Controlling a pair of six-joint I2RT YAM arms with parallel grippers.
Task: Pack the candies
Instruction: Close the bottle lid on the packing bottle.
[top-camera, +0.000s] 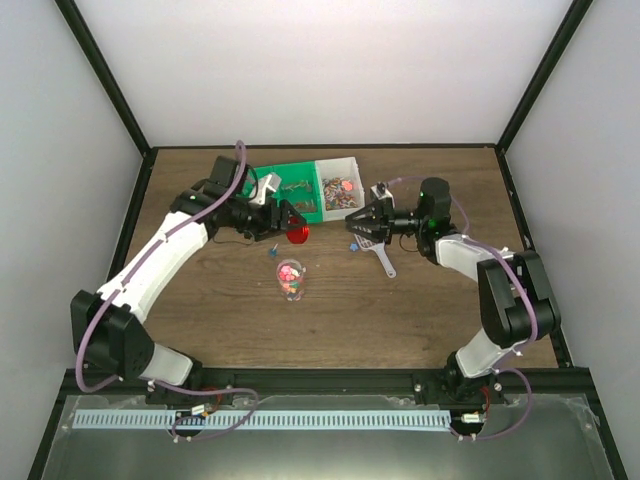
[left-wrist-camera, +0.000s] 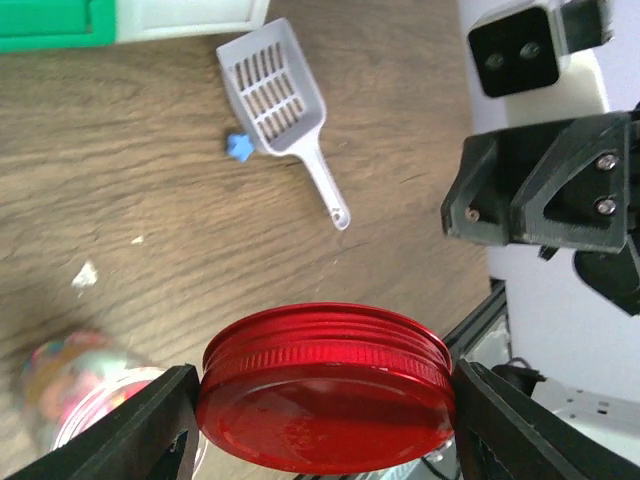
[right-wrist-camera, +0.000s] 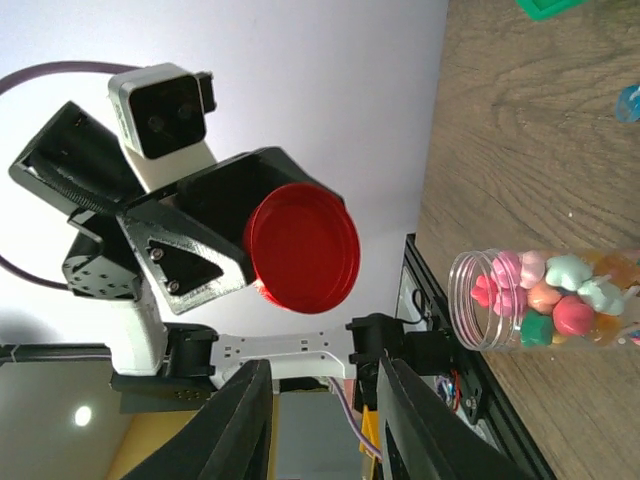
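Table (top-camera: 220, 320) is filling most of the top view; left arm (top-camera: 160, 260) is stretching from lower left to just left of centre; right arm (top-camera: 480, 270) is stretching from lower right to just right of centre; green tray (top-camera: 268, 178) is sitting at upper centre with the white bin (top-camera: 352, 165) touching its right side; clear jar (top-camera: 291, 280) is standing upright at frame centre, mouth open, below and between the two grippers; white slotted scoop (top-camera: 385, 258) is lying flat on the wood right of the jar, just under the right gripper (top-camera: 358, 226), handle pointing to the lower right; red lid (top-camera: 297, 234) is hanging above the table, up and slightly right of the jar; left gripper (left-wrist-camera: 325, 400) is clamping the lid edge-on, one finger on each side of the rim, at the bottom of the left wrist view; right gripper is released, fingers (right-wrist-camera: 240, 420) standing apart at the bottom of the right wrist view and holding nothing; candies (right-wrist-camera: 545, 295) are sitting mostly in the jar, filling it partway in mixed pink, green, orange and white; more candies are lying in the white bin at upper centre of the top view; one blue candy (left-wrist-camera: 239, 147) is lying loose on the wood, touching or just beside the scoop's left edge, cannot tell which; another blue one (top-camera: 273, 252) is lying loose just up-left of the jar.
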